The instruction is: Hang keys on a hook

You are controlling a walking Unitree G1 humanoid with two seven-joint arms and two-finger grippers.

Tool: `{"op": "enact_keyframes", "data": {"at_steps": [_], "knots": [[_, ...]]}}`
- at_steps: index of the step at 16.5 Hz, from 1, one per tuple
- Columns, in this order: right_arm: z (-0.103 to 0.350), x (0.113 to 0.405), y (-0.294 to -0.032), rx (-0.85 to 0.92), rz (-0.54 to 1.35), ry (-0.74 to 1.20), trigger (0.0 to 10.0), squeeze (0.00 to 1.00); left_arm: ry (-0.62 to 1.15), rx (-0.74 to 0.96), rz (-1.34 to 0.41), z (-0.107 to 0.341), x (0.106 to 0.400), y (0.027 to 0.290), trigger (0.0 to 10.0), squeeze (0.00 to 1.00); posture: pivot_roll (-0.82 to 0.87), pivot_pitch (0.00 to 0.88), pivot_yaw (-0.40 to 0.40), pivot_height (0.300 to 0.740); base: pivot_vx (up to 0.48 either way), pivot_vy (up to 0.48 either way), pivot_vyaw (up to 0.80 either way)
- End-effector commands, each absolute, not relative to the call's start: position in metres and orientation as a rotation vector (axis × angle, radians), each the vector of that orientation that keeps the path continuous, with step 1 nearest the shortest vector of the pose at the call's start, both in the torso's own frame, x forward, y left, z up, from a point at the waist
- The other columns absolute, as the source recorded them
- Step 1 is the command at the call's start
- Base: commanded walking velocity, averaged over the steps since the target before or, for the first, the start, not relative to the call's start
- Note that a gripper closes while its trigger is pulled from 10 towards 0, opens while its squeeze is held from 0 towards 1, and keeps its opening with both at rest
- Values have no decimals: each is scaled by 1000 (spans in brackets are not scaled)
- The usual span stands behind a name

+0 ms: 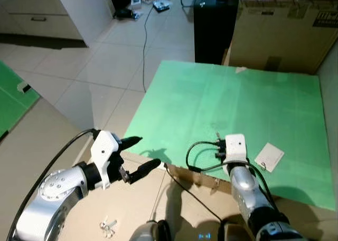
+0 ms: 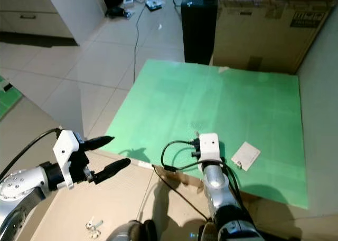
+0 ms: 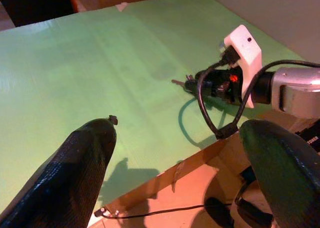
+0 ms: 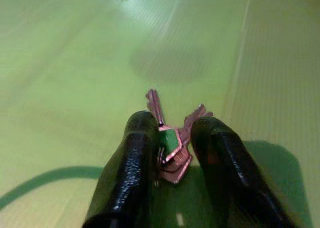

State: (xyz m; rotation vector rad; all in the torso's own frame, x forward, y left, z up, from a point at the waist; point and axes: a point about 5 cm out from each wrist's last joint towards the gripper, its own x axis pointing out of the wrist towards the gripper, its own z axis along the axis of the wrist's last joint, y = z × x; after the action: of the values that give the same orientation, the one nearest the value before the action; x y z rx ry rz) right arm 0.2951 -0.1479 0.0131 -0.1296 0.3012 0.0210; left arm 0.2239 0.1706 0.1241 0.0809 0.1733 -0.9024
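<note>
A bunch of copper-coloured keys (image 4: pixel 170 144) with a green tag sits between the two black fingers of my right gripper (image 4: pixel 172 125), which is shut on it. The keys lie low over the green board (image 1: pixel 211 93), near its front edge. From the head, the white wrist camera (image 1: pixel 235 146) hides the right fingers. My left gripper (image 1: pixel 149 150) is open with nothing in it, hovering at the board's front-left corner. In the left wrist view the key tip (image 3: pixel 179 82) pokes out ahead of the right wrist.
A white card (image 1: pixel 269 156) lies on the board right of my right wrist. Small metal parts (image 1: pixel 108 226) rest on the tiled floor at the front. Behind the board stand a black cabinet (image 1: pixel 214 25) and a cardboard box (image 1: pixel 285 30). A cable (image 1: pixel 144 46) crosses the tiled floor.
</note>
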Motion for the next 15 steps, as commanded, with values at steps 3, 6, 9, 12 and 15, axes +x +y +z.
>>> {"op": "enact_keyframes", "data": {"at_steps": [3, 6, 9, 12, 15], "knots": [[6, 292, -138, -70, 49, 344, 0, 0, 207, 110, -888, 121, 219, 181, 10000, 0, 130, 226, 203, 740, 0, 0, 0], [10, 295, -134, -58, 56, 325, 0, 0, 203, 106, -888, 121, 223, 179, 10000, 0, 118, 215, 212, 740, 0, 0, 0], [54, 318, -128, -97, 50, 107, 0, 0, 169, 74, -890, 120, 244, 168, 10000, 0, 61, 119, 219, 740, 0, 0, 0], [99, 328, -123, -108, 44, -83, 0, 0, 122, 40, -900, 124, 260, 154, 10000, 0, 9, 50, 222, 740, 0, 0, 0], [126, 326, -129, -71, 29, -139, 0, 0, 133, -64, -820, 117, 282, 139, 10000, 0, -56, 0, 216, 740, 0, 0, 0]]}}
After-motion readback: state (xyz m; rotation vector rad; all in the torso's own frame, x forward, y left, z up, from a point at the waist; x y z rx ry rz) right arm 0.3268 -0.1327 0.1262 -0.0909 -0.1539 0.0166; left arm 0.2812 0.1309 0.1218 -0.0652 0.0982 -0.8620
